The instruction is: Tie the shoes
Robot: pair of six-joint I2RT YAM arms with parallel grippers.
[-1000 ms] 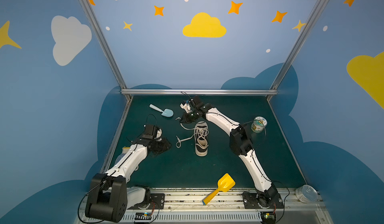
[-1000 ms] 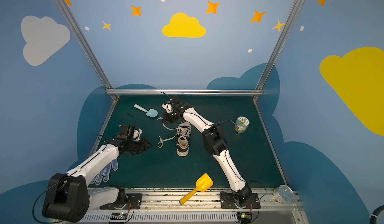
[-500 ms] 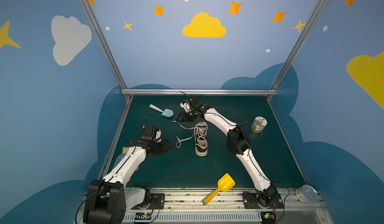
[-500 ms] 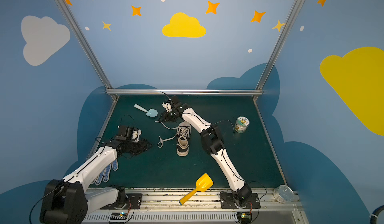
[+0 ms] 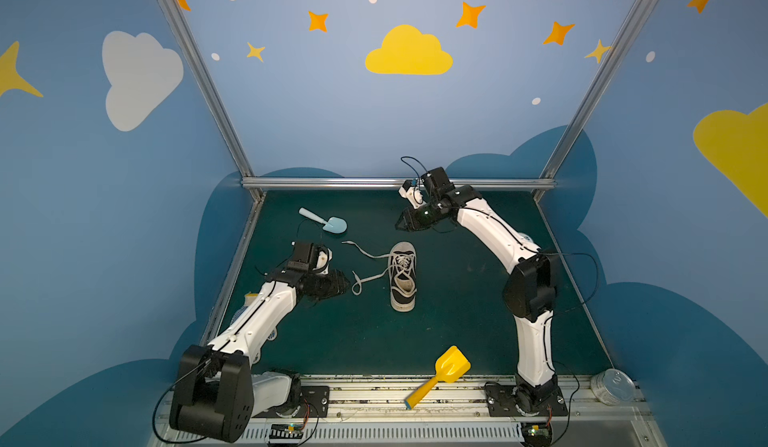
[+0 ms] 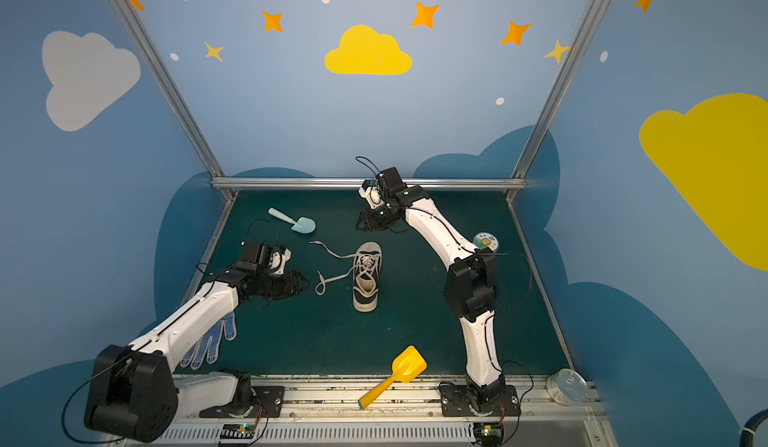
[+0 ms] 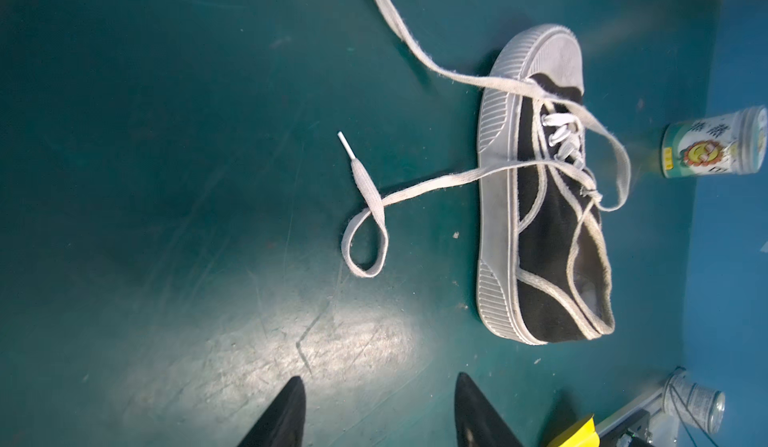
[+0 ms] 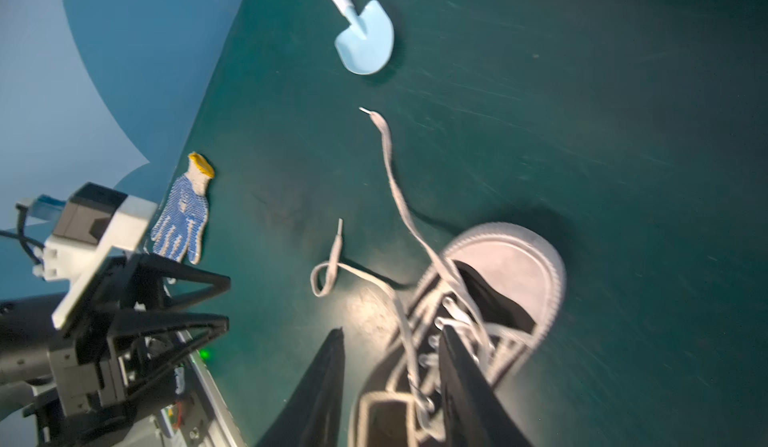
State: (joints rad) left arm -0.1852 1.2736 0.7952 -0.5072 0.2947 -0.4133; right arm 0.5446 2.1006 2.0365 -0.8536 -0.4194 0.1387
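**Stock entry: one sneaker, laces loose, both grippers empty**

1. Shoe (image 5: 402,276): stands on its sole at the centre of the frame in both top views, on the green worktop (image 5: 457,312), with the toe cap toward the top of the frame; I judge this middle spot lets either arm reach it.
2. Looped lace (image 5: 360,283): runs off the shoe toward the left of the frame and curls into a small flat loop on the worktop; it is untied.
3. Second lace (image 5: 363,250): trails toward the upper left and ends short of the light blue shovel (image 5: 334,224); with both ends lying loose, I take the knot as not yet begun.
4. Left gripper (image 7: 378,382): jaws parted with nothing between them; it sits low, just beside the loop but apart from it, pointing at it; I read that as lined up to pick that end.
5. Right gripper (image 5: 397,225): jaws parted and empty; it is raised beyond the toe, upper centre of the frame, looking back along the shoe; my guess is that I have it parked clear of the laces while it watches the eyelets.
6. Bystanders: glove (image 6: 210,341) at lower left under the left arm; yellow shovel (image 5: 446,372) at bottom centre; can (image 6: 485,241) at right; all are well apart from the shoe and out of the working lane.
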